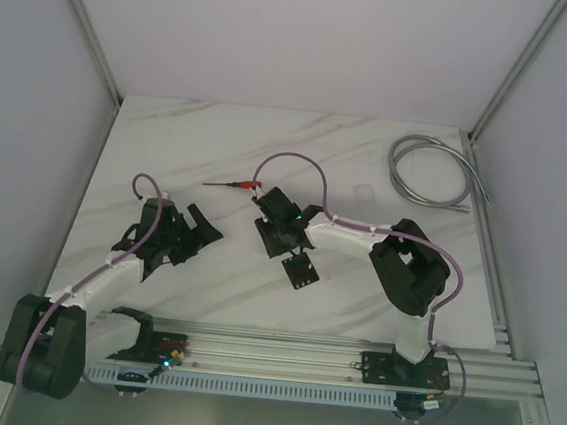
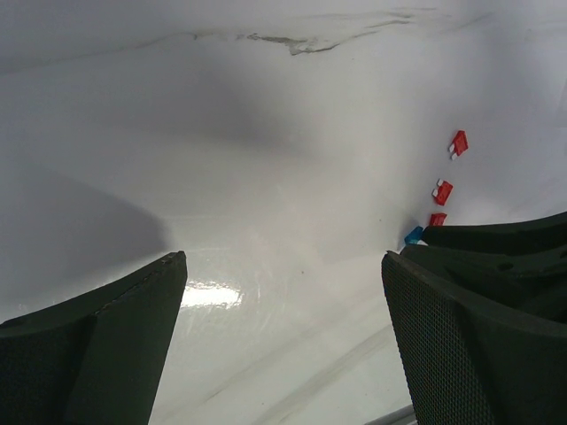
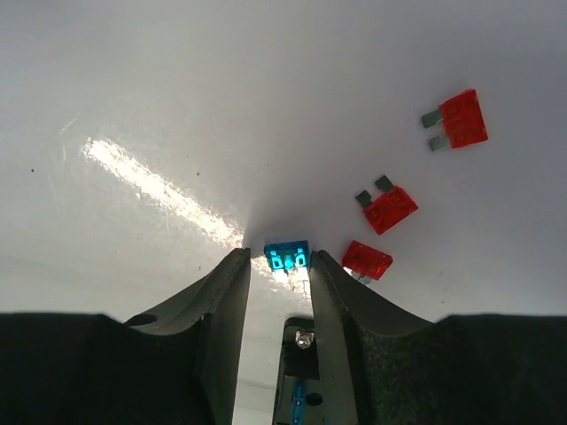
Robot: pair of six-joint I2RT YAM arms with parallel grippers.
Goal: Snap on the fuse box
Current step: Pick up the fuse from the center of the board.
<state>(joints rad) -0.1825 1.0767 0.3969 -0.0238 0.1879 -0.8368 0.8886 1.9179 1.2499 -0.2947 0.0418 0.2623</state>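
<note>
On the white marble-patterned table (image 1: 170, 141), the small flat black square plastic fuse box (image 1: 300, 269) lies turned corner-on to the arms. It is just on the near side of the right gripper (image 1: 284, 223) and well apart from the left gripper (image 1: 193, 232). In the right wrist view the right gripper points down at the tabletop with its jaws only narrowly apart. A tiny translucent blue plastic fuse (image 3: 288, 258) sits right at their tips. It seems to touch one finger and leave a sliver of gap at the other, so I cannot tell whether it is pinched or merely lying there. Three tiny red plastic fuses (image 3: 387, 206) lie loose just beside it, strung out to one side, with prongs showing on two of them. The left gripper hangs over bare table with its jaws spread wide and nothing between them. From its wrist camera the red fuses and the blue fuse show near the right edge. Farther back on the table lie a slim red-handled screwdriver (image 1: 234, 185) and a small clear square lid (image 1: 364, 193), and in the far right corner a coiled grey cable (image 1: 428, 171)
</note>
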